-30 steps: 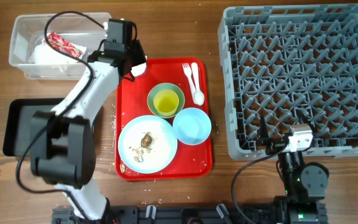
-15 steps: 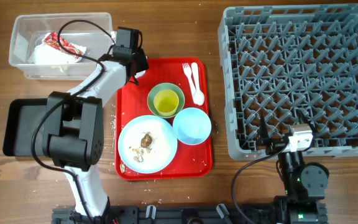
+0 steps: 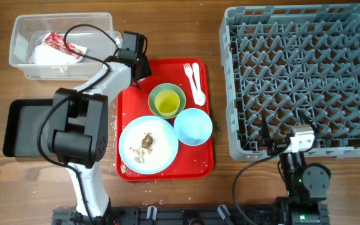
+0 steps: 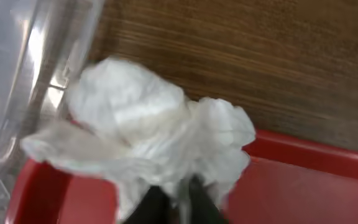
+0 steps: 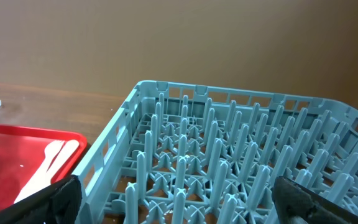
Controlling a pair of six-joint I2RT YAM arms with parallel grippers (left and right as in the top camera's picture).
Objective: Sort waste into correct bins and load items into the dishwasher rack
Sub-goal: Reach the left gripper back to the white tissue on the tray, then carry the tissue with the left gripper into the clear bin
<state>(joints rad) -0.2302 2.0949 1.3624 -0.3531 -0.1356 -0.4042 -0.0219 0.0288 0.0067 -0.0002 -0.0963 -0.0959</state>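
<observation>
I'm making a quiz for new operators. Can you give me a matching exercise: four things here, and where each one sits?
1. red-and-white wrapper
2. food scraps
3. crumpled napkin
4. fork and spoon

A. on the light blue plate
B. pinched in the left end effector
C. in the clear tub
D. directly on the red tray

Pairs: 1-C, 2-A, 3-B, 4-D.

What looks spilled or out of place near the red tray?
Pale crumbs lie scattered on the wooden table beside the red tray's left edge, off the plate that holds the food scraps. Nothing else stands out.
</observation>
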